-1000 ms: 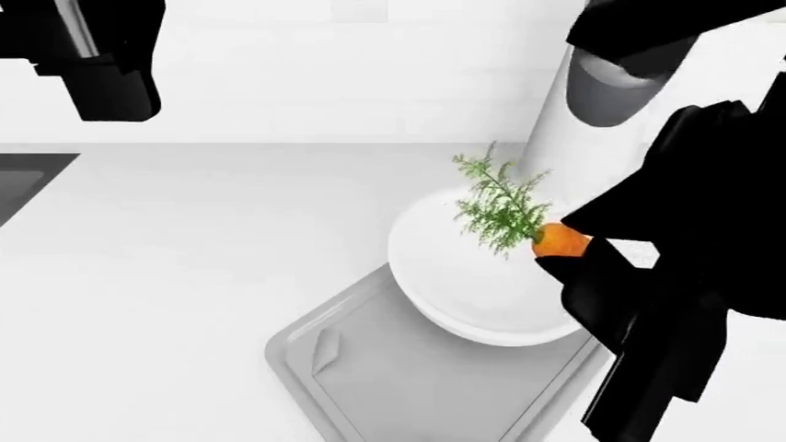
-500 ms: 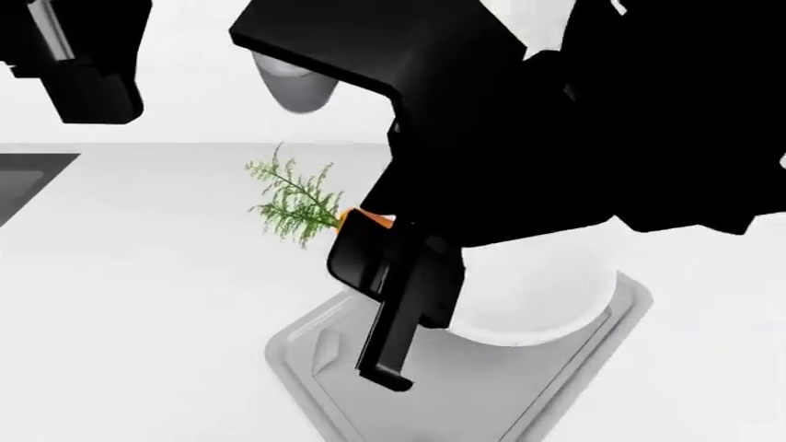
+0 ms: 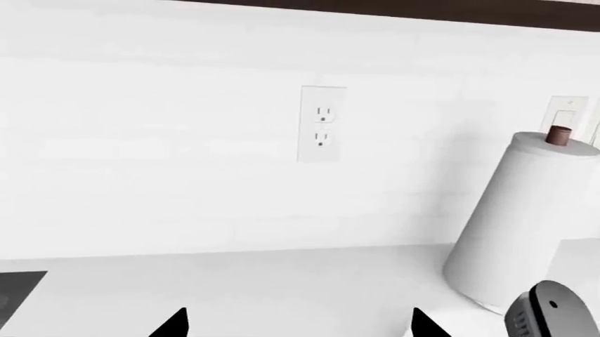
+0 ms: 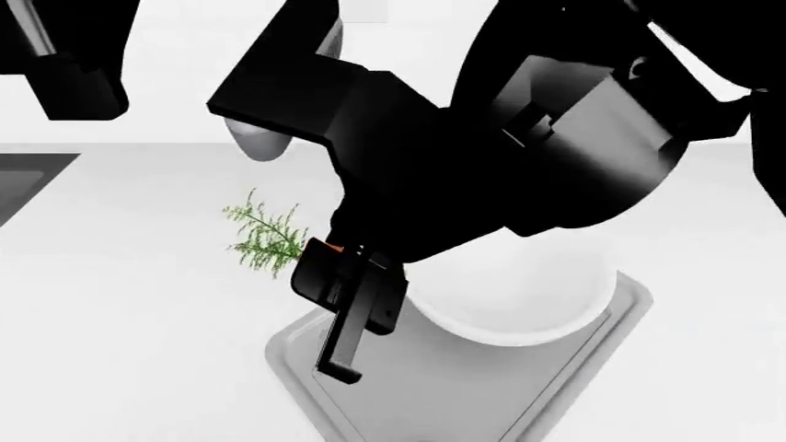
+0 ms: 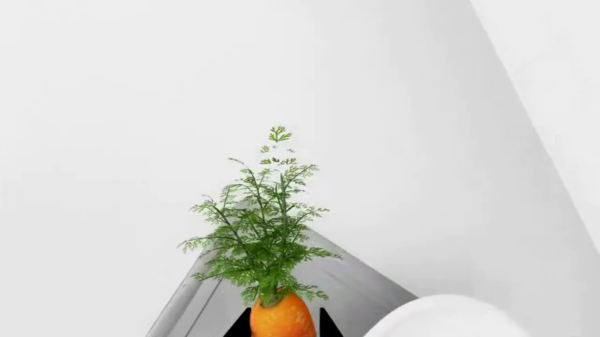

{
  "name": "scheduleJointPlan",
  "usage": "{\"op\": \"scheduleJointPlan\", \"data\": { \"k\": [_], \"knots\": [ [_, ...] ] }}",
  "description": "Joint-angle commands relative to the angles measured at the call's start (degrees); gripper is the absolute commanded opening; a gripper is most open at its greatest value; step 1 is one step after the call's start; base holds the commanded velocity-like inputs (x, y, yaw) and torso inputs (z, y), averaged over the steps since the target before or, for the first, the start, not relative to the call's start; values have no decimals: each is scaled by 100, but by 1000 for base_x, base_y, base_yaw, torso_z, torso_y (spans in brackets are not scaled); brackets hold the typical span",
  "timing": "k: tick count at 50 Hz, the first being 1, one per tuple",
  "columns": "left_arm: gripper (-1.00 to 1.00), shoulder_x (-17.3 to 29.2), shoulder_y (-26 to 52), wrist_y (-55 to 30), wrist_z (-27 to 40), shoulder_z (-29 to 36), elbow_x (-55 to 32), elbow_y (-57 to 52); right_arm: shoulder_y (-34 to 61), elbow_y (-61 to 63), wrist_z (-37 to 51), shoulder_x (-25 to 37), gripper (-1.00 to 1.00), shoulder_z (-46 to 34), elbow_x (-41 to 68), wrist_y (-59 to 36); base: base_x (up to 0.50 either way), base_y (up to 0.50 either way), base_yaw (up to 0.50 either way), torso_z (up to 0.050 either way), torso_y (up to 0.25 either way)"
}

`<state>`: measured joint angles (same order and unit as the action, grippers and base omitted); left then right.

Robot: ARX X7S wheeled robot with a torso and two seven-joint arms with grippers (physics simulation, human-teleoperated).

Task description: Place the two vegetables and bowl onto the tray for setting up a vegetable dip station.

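My right gripper point(image 4: 329, 262) is shut on the orange carrot point(image 4: 323, 247). It holds the carrot in the air over the left edge of the light grey tray point(image 4: 430, 391), with the green leaves point(image 4: 263, 238) pointing left over the counter. In the right wrist view the carrot point(image 5: 281, 317) sits between the two fingertips of that gripper point(image 5: 281, 327), above the tray point(image 5: 361, 289). The white bowl point(image 4: 535, 299) rests on the tray's far right part, partly hidden by my right arm. My left gripper point(image 3: 298, 328) is open, raised and holds nothing. The cucumber is out of view.
A dark sink basin point(image 4: 25, 180) lies at the counter's left. A paper towel roll point(image 3: 525, 232) stands against the back wall, right of a wall outlet point(image 3: 322, 124). My right arm fills the upper middle of the head view.
My right arm has swung left with the carrot, from above the bowl to above the tray's left edge. The left arm has barely moved.
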<state>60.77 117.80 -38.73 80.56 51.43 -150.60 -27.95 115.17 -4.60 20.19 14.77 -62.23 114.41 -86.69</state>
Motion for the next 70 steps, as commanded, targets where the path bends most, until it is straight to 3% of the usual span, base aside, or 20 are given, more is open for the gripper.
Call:
{"op": "scheduleJointPlan", "data": {
  "k": [1,19,37,70],
  "knots": [
    [100,55,-2,5,-30,7,7,-3,16,7,-78,64,-100,-274,93,102,0,0,0,0,0],
    [100,62,-18,32,-76,52,54,5,69,45,222,221,-100,-961,1022,284,0,0,0,0,0],
    [100,81,-1,27,-115,77,65,26,-667,-57,-493,139,-100,-916,-382,422,0,0,0,0,0],
    [100,137,-50,78,-180,81,102,-2,-783,-91,-731,167,-100,-1272,-473,473,0,0,0,0,0]
  ]
}}
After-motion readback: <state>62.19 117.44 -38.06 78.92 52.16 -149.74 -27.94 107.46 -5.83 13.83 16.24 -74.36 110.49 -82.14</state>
